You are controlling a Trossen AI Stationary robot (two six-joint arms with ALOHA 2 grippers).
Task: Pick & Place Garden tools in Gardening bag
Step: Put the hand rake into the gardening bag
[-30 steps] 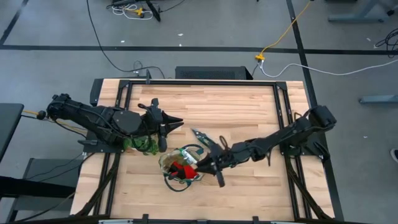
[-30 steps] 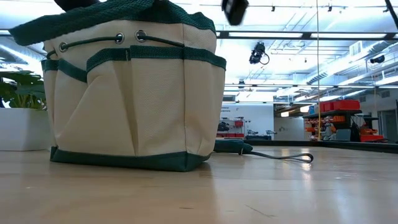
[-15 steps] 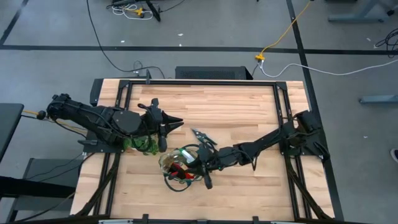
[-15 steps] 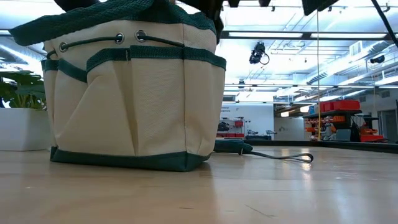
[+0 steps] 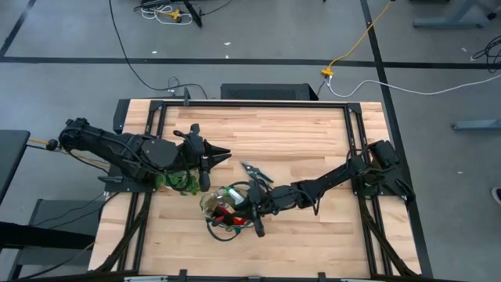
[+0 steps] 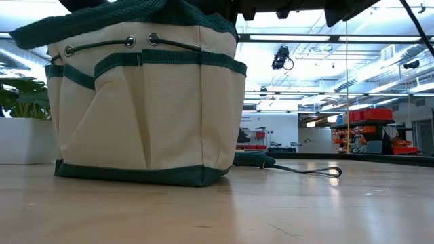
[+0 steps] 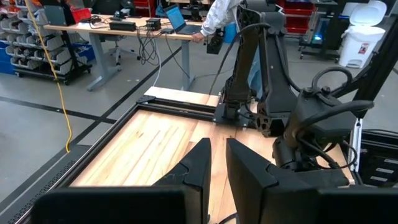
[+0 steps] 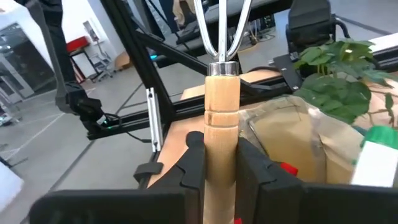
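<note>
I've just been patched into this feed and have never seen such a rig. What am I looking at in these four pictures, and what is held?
Two dark robot arms work at a wooden table. The high view looks straight down. The left gripper waits over the table's left side, holding nothing, its fingers nearly together. The right gripper reaches over the gardening bag, shut on a wooden-handled hand rake.

The low view sits at table-top height: the beige bag with green trim fills its left, and something dark green with a thin loop lies on the table behind it.

Each wrist view looks past that arm's own fingers. The right one shows the rake's wooden handle clamped between them, metal tines beyond, with a leafy plant and the open bag ahead. The left one looks across the table at the other arm; a person stands at a desk beyond.
</note>
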